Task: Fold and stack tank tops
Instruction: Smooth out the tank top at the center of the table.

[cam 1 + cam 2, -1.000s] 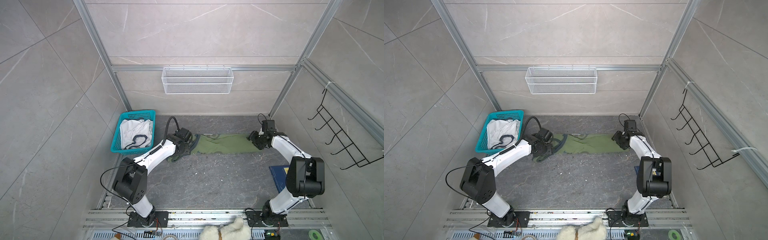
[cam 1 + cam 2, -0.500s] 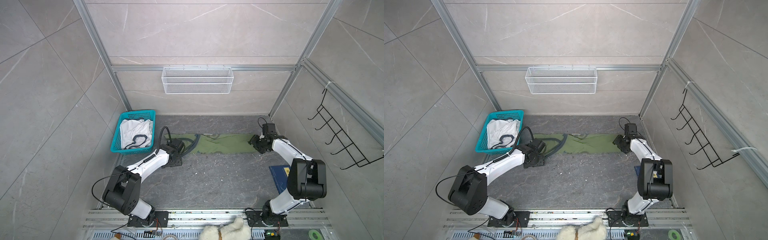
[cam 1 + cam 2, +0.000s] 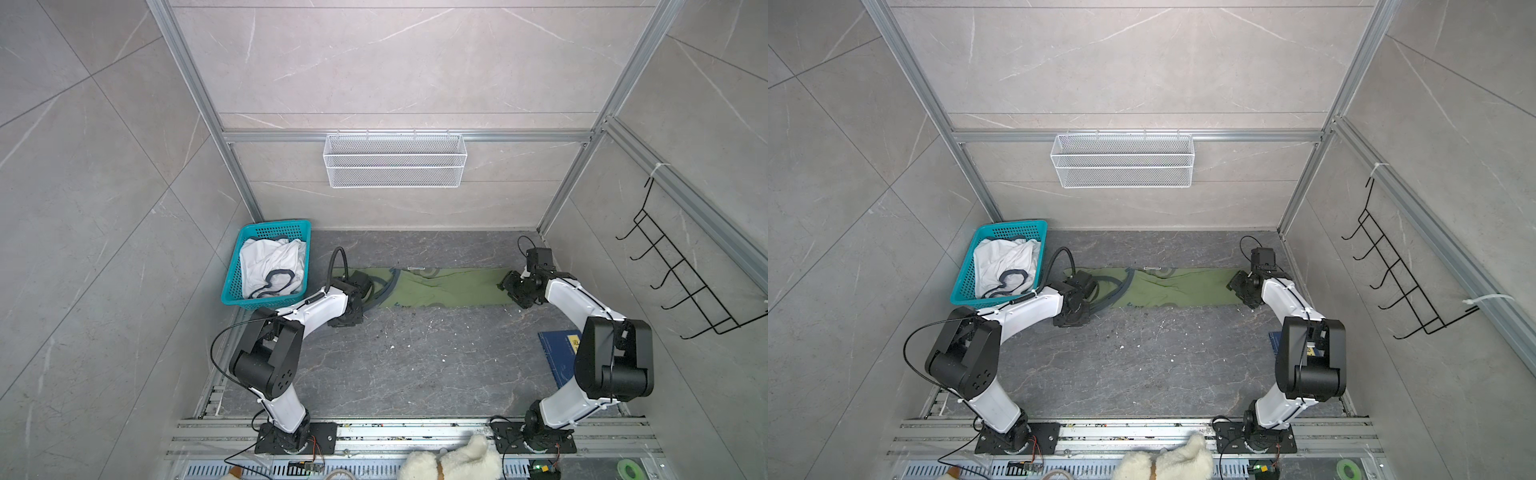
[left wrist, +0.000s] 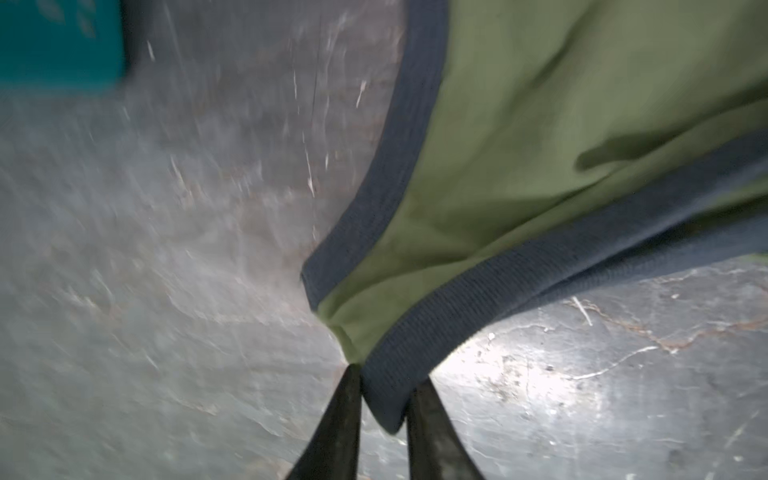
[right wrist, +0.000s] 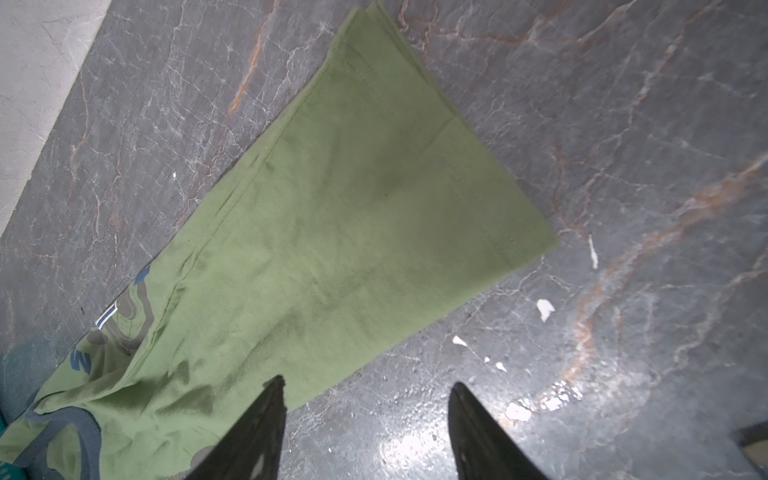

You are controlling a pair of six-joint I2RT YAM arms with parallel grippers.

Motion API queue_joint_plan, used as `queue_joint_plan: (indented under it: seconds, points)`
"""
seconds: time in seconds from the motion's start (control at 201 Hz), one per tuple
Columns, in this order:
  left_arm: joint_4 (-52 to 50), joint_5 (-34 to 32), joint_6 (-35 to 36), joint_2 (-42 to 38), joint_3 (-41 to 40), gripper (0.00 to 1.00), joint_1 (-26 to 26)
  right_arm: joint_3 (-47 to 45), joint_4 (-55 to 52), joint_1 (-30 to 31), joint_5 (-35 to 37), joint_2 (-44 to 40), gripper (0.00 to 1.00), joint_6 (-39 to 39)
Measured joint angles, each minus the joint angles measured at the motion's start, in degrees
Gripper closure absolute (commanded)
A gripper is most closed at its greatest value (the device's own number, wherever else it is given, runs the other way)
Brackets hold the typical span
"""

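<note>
Gripping member: left tool (image 4: 386, 376), pressed together on the navy trim (image 4: 457, 311) at the strap end of the olive green tank top (image 4: 540, 124).
Second member: right tool (image 5: 366, 383), spread, nothing between its jaws, hanging over the bare surface (image 5: 623, 166) just beside the hem end.
Olive green tank top, place (image 3: 449, 286): a long narrow band lying flat across the middle of both top views, strap end toward frame left, hem toward frame right.
White tank top (image 3: 270, 262): crumpled in the teal basket (image 3: 274, 226), left of centre, untouched.
Change: a second ago the left tool already had the strap end, bunched toward the front, and the arm has since drawn it out flatter to the left, so the pinch is not new. The right tool's spread is unchanged.
Meaning for task: probably one end is now secured for a crosswise fold toward the hem. The white top and the stacking remain.
</note>
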Motion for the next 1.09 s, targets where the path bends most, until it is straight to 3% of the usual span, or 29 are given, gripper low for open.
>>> queue_joint_plan:
  seconds: [0.159,0.602,0.682,0.801,0.951,1.095]
  points:
    - [-0.11,0.55,0.55,0.28,3.15,0.98,2.38,0.0,0.0,0.0,-0.13,0.0,0.36,0.02]
    - [-4.57,6.45,3.43,13.07,21.16,0.91,13.11,0.02,1.33,0.0,-0.98,3.39,0.37,0.0]
    - [-5.55,7.56,3.39,15.28,21.51,0.8,14.34,0.02,1.33,0.0,-0.96,3.96,0.37,0.0]
    - [-7.17,7.85,3.26,17.18,21.59,0.5,15.19,0.02,1.38,0.0,-0.96,4.61,0.37,0.0]
    - [-9.44,7.28,2.69,17.2,22.53,0.39,15.28,0.26,1.33,0.09,-0.96,4.74,0.37,-0.04]
    - [-10.4,5.18,2.51,14.71,22.75,0.38,13.05,1.6,1.33,1.57,-0.94,4.74,0.37,-0.87]
